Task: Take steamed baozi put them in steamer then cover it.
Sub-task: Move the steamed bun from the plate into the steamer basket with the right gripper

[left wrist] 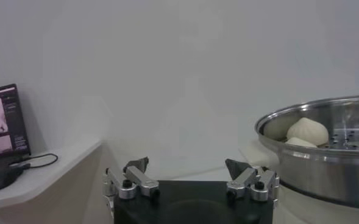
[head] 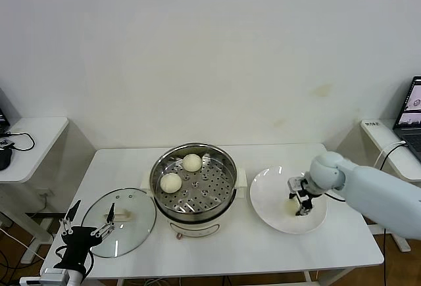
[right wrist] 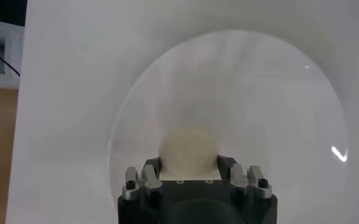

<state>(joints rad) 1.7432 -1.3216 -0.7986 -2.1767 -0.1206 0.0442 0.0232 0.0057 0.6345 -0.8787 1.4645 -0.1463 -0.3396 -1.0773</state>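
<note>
Two cream-white round buns (head: 181, 172) are sitting in the shiny steel steamer (head: 227, 182)—right gripper (head: 297, 202) fingers are apparently clamping a third bun (right wrist: 191, 148) on the flat white plate (head: 270, 197); left gripper (head: 87, 226) fingers are standing apart.

The round stainless-steel steamer (head: 193, 184) stands mid-table with two cream-white dough buns (head: 191, 162) in its perforated tray. A round glass lid (head: 122, 222) lies to its left, a flat white plate (head: 271, 197) to its right, bearing one bun (head: 292, 204).
</note>
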